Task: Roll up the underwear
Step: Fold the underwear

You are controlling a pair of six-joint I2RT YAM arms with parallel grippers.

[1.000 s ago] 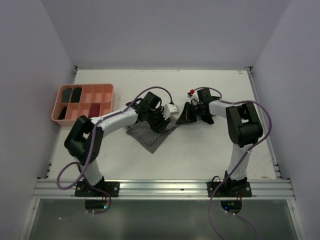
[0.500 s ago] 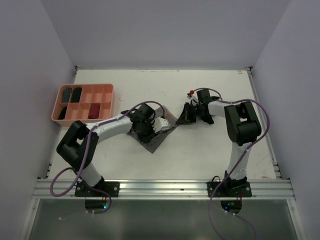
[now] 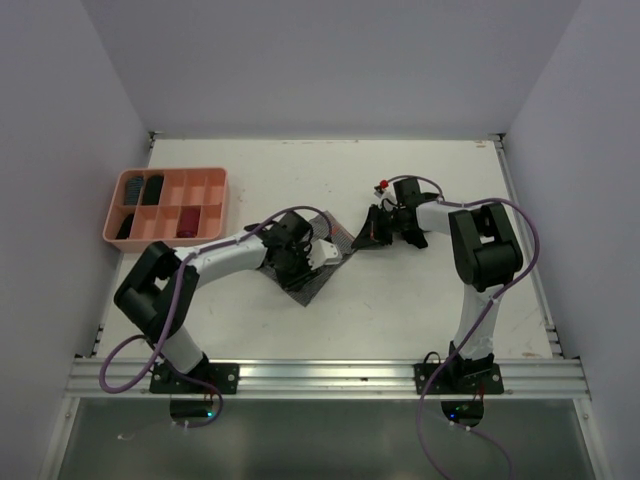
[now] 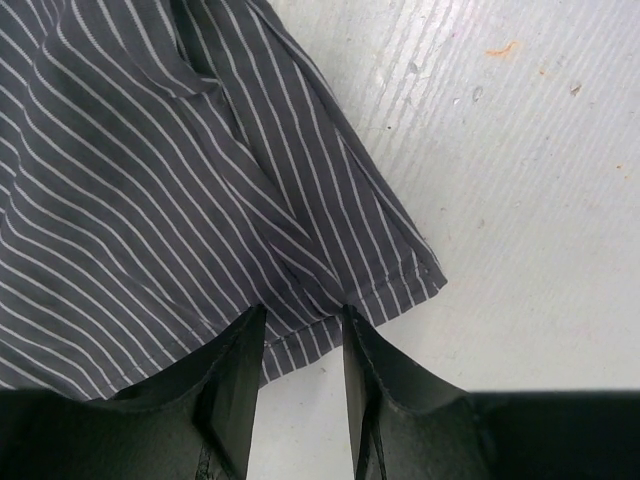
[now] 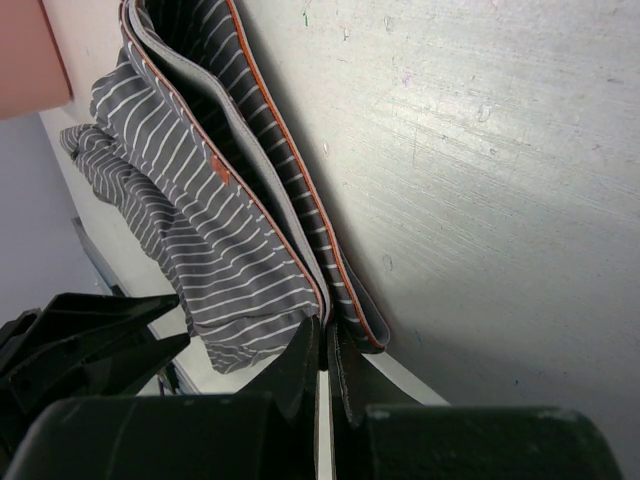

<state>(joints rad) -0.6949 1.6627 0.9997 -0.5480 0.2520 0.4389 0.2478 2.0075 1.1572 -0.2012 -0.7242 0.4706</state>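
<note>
At the far left, the tray [image 3: 176,172] sits apart from the work and plays no part in it. The left gripper [image 4: 303,320] has swung back from the far side of the cloth towards the near edge of the counter [image 3: 400,310] over the last second, and its elbow has pushed out to the left. It now hangs low over the near hem of the striped underwear [image 3: 318,280]. Its jaws are parted by a narrow gap, the hem's edge lies flat on the counter between them, and nothing is pinched yet.

The underwear is at the middle of the counter, stretched diagonally between the 2 arms. Its near corner is spread flat and its far end is bunched into folds.

To the right, the right gripper [image 5: 322,335] has not moved. Its jaws are clamped tight on the orange-edged waistband and pin that end in place.

With 1 end anchored and the left gripper newly lined up on the free hem, rolling looks set to begin. No turn of the roll is formed so far. The likely next need is a clean pinch on the hem.
</note>
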